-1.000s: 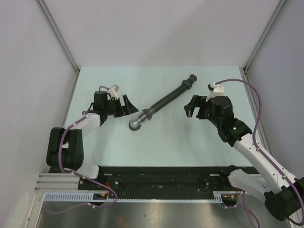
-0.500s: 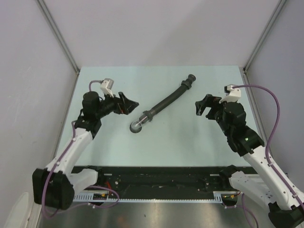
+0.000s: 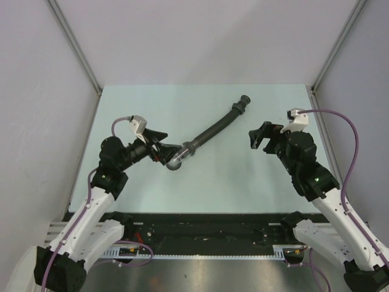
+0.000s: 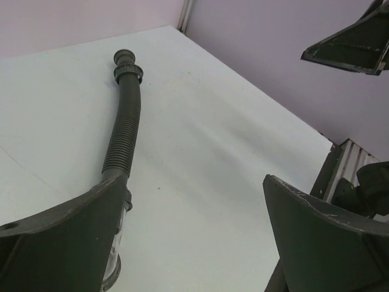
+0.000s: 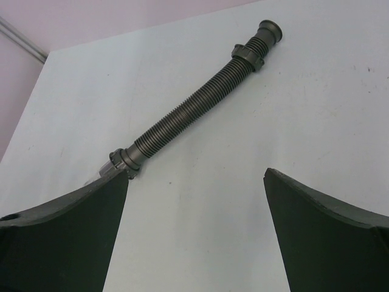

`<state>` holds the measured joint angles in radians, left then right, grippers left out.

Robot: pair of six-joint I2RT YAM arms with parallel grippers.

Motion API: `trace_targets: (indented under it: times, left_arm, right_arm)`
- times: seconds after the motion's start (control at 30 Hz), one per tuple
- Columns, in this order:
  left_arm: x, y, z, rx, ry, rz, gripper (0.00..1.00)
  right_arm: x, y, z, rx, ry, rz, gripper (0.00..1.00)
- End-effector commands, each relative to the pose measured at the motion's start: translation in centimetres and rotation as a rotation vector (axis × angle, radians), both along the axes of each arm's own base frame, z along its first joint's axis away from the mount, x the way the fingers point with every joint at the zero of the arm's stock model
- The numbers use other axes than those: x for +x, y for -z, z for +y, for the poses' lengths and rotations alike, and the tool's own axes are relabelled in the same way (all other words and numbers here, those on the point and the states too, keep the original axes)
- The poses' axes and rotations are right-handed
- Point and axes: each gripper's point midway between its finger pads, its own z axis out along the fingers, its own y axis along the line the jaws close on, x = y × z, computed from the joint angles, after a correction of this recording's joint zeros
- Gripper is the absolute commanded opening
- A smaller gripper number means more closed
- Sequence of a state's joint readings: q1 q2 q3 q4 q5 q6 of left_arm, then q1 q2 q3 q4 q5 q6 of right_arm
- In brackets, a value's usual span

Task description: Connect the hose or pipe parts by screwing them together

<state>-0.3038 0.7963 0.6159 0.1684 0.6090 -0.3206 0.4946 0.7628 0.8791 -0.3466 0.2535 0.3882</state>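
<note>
Ribbed hose (image 3: 214,128), near end — beside left hand (image 3: 165,151)

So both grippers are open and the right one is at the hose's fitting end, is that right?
No: the left gripper is at the fitting end of the hose; the right gripper stands apart from it. Both are open. The top view shows it.
</note>
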Motion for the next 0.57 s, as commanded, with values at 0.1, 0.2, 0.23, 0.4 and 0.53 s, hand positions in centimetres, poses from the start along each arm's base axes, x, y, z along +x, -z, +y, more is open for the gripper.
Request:
trace_targets:
  times: [0.1, 0.2, 0.23, 0.4, 0.53]
  left_arm:
    - [-0.5, -2.2, 0.0, -0.007, 0.008, -0.109, 1.0]
    - [-0.6, -2.5, 0.0, -0.01, 0.011, -0.119, 1.0]
    - [-0.6, -2.6, 0.1, -0.011, 0.01, -0.122, 1.0]
    - [-0.7, -2.7, 0.1, -0.013, 0.013, -0.123, 1.0]
    - [-0.6, -2.6, 0.0, -0.015, 0.011, -0.119, 1.0]
  right_arm:
    - [0.3, -1.2, 0.4, 0.011, -0.01, -0.034, 1.0]
    - [0.3, -1.2, 0.5, 0.018, -0.016, -0.038, 1.0]
    - [0.3, -1.2, 0.6, 0.02, -0.019, -0.037, 1.0]
    - [0.4, -0.9, 1.0, 0.016, -0.036, -0.033, 1.0]
    - [0.5, -0.5, 1.3, 0.001, -0.057, -0.024, 1.0]
